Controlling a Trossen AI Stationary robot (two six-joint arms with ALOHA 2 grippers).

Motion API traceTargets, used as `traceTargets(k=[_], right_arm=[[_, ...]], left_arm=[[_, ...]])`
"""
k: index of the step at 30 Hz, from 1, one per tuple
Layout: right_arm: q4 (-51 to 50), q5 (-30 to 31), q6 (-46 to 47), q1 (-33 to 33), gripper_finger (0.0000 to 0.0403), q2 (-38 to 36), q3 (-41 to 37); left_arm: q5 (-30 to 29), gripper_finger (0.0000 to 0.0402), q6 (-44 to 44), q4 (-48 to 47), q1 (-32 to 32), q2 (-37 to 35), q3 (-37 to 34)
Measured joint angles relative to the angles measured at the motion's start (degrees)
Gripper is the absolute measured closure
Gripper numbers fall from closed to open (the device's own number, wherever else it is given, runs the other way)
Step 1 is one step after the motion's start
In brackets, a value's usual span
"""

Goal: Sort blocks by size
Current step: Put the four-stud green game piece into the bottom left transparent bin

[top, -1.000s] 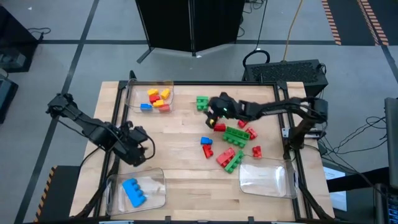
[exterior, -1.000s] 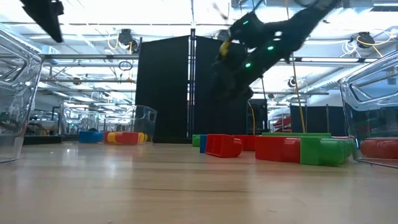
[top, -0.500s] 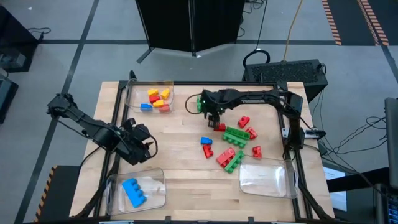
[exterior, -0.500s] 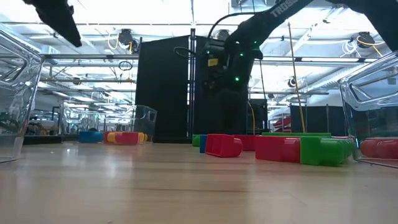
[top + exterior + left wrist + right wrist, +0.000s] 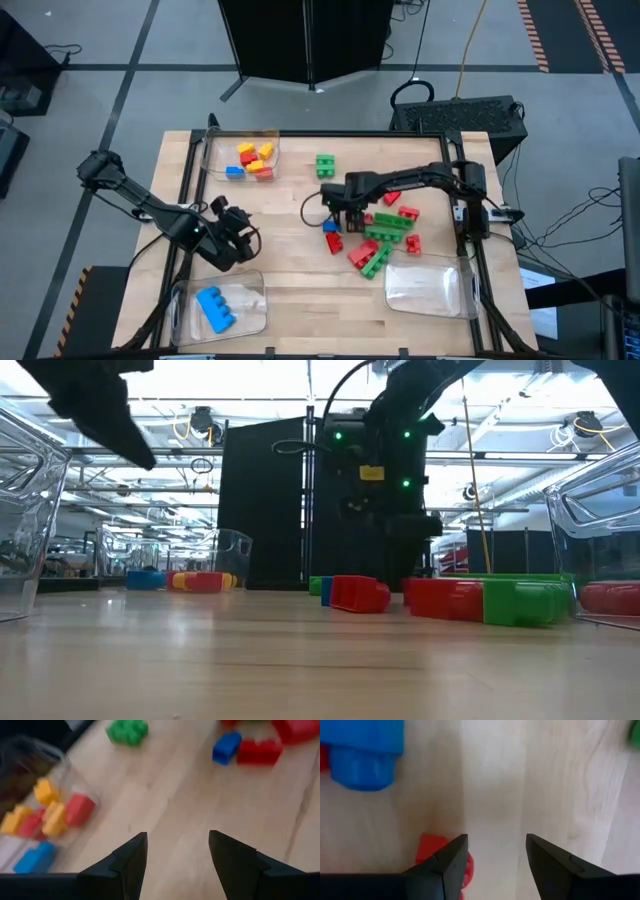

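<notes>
The right end effector (image 5: 338, 203) hangs low over the middle of the wooden surface (image 5: 290, 210), beside the pile of loose blocks (image 5: 378, 232). Its two fingers are apart with nothing between them, and a small red block (image 5: 429, 851) lies just by one finger, with a blue block (image 5: 362, 750) a bit farther off. One green block (image 5: 325, 165) sits alone, farther back. The left end effector (image 5: 232, 240) waits near the left front, fingers apart and empty. The back tray (image 5: 215, 150) holds little yellow, red and blue blocks. The front left tray (image 5: 250, 285) holds one long blue block (image 5: 215, 307).
</notes>
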Motion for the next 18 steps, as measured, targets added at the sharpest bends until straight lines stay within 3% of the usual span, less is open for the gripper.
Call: traceTargets(k=[6,12,18], right_arm=[[4.9,0.2,-0.4,3.1,0.0215,0.0,0.0],[5.7,-6.9,-0.1,4.4,0.0215,0.0,0.0],[6.6,-8.7,1.3,6.7,0.0215,0.0,0.0]], left_arm=[[-5.6,0.019,5.4,5.0,0.2,0.0,0.0],[-6.0,0.019,7.5,7.4,0.2,0.0,0.0],[-6.0,0.019,7.1,7.4,0.2,0.1,0.0]])
